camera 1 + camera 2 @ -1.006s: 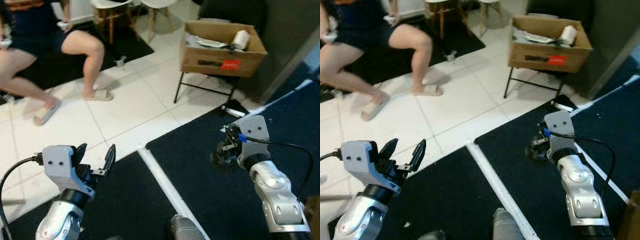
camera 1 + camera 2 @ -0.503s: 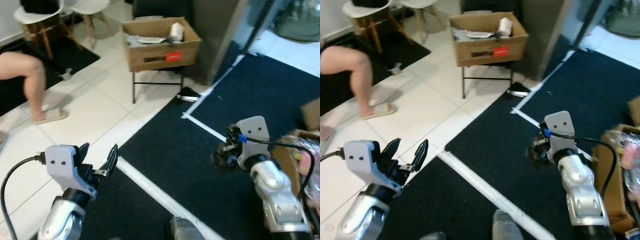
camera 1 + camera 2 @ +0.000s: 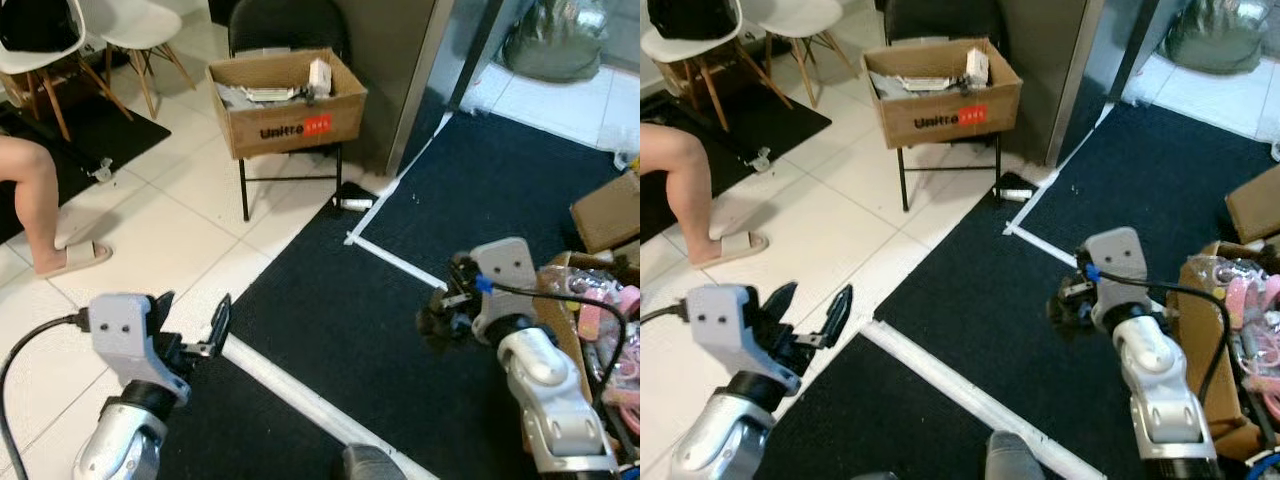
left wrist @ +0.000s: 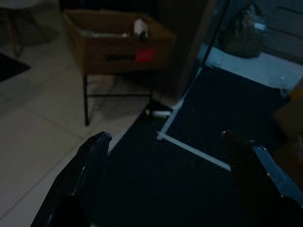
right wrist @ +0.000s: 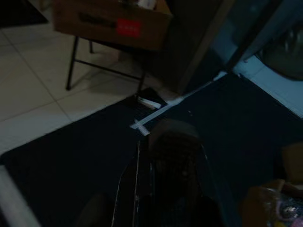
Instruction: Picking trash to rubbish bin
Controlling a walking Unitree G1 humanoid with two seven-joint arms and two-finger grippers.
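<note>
My right gripper (image 3: pixel 440 318) hangs over the black carpet (image 3: pixel 400 320), shut on a dark piece of trash (image 5: pixel 173 163) that looks wrapped in clear plastic. In the eye views the trash (image 3: pixel 1068 305) is a small dark lump at the fingertips. My left gripper (image 3: pixel 190 322) is open and holds nothing, low at the left above a white strip (image 3: pixel 290 385) between two carpets. Its two black fingers (image 4: pixel 92 156) stand wide apart in the left wrist view. A small white object (image 3: pixel 355 203) lies on the floor by the carpet corner.
A cardboard box (image 3: pixel 285 100) of scraps rests on a black folding chair. An open box with pink items (image 3: pixel 600 325) stands at the right edge. A dark bag (image 3: pixel 555 40) lies at the far right. A person's leg (image 3: pixel 35 195) and sandal (image 3: pixel 75 258) are on the left tiles.
The whole view has swung to the right: the box on the chair and the person have slid left, and the right-hand box has come in. Both grippers have swung along, keeping their place in the eye views.
</note>
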